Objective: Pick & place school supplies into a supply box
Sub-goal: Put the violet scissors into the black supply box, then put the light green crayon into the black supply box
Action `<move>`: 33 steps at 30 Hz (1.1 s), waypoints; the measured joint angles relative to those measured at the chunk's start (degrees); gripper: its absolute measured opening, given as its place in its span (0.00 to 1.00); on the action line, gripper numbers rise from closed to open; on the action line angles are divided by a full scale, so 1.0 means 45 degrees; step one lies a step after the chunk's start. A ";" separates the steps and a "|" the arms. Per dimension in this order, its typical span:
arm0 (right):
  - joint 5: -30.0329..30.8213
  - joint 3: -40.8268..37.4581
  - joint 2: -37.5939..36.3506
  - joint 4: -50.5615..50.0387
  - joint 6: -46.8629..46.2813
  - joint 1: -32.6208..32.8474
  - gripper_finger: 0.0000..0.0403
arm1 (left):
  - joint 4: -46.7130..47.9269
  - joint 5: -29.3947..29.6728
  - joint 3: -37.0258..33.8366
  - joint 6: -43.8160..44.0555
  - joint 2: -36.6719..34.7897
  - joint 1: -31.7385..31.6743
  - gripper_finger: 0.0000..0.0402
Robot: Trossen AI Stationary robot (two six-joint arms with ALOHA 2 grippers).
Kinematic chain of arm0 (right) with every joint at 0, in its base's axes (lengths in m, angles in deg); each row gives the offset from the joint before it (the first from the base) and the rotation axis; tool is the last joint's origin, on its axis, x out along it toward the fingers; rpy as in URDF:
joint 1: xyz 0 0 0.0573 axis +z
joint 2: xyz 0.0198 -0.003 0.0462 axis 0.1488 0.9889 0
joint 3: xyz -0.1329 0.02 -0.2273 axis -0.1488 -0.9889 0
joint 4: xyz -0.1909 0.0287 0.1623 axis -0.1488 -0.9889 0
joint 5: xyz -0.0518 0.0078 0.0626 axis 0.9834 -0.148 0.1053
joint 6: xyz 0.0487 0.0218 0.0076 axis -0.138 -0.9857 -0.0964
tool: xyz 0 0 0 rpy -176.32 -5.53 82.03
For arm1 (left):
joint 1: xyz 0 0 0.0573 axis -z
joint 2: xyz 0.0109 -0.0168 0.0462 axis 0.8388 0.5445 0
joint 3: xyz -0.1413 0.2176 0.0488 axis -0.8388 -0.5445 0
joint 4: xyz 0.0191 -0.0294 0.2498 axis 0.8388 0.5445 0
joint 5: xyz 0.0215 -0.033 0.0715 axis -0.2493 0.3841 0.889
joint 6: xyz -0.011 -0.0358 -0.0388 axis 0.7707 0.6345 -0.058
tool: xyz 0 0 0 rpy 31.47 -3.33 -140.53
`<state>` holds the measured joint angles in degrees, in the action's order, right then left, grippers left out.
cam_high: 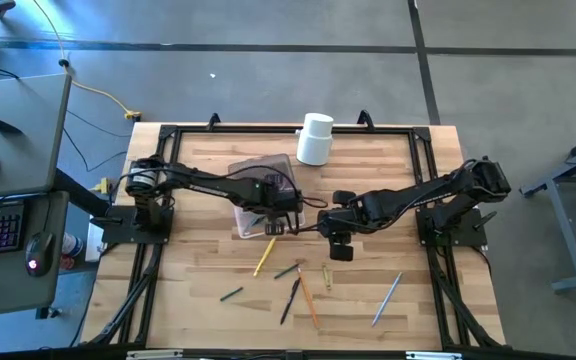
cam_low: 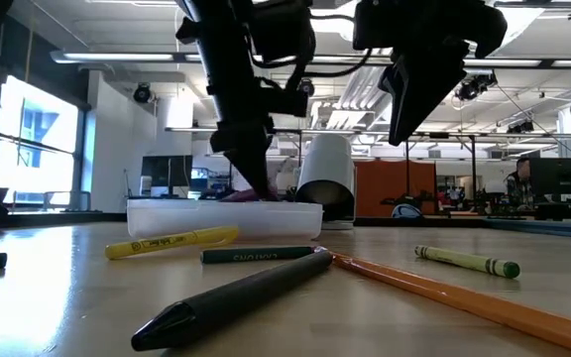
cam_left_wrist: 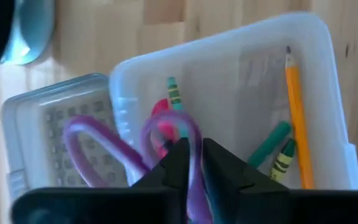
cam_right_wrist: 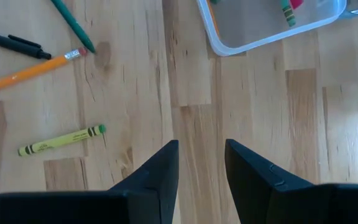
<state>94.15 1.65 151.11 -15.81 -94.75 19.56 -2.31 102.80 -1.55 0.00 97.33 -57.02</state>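
Purple-handled scissors (cam_left_wrist: 166, 146) pinched by left gripper (cam_left_wrist: 191, 163) over supply box (cam_left_wrist: 328, 93) for release; right gripper (cam_right_wrist: 201, 163) empty, parted.

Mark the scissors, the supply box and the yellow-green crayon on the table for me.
scissors (cam_left_wrist: 169, 134): left wrist view, on the purple handle loop above the left gripper (cam_left_wrist: 194, 165).
supply box (cam_left_wrist: 337, 134): left wrist view, on its clear side wall.
yellow-green crayon (cam_right_wrist: 61, 140): right wrist view, mid-barrel, lying on the wood.

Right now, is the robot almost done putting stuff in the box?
Not yet. The box already holds a pencil and crayons. The left gripper is lowering purple scissors in. The right gripper hangs empty. A yellow highlighter and several pens still lie on the table.
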 joint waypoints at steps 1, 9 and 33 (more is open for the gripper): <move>0.0004 -0.0003 0.0000 -0.0003 0.0001 0.0000 0.28 | 0.0021 0.0004 0.0000 -0.0054 0.0072 0.0000 0.23; 0.0005 -0.0005 0.0000 0.0170 0.0010 -0.0005 0.28 | 0.0011 0.0010 0.0005 -0.0067 0.0198 0.0030 0.42; -0.0364 -0.0005 0.0005 0.0744 -0.1207 0.0610 0.28 | 1.0950 -0.3441 0.6806 0.3852 -0.1220 0.2012 0.43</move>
<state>92.51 1.62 151.13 -12.47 -100.19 22.31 46.97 87.31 29.08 17.34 91.84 -47.97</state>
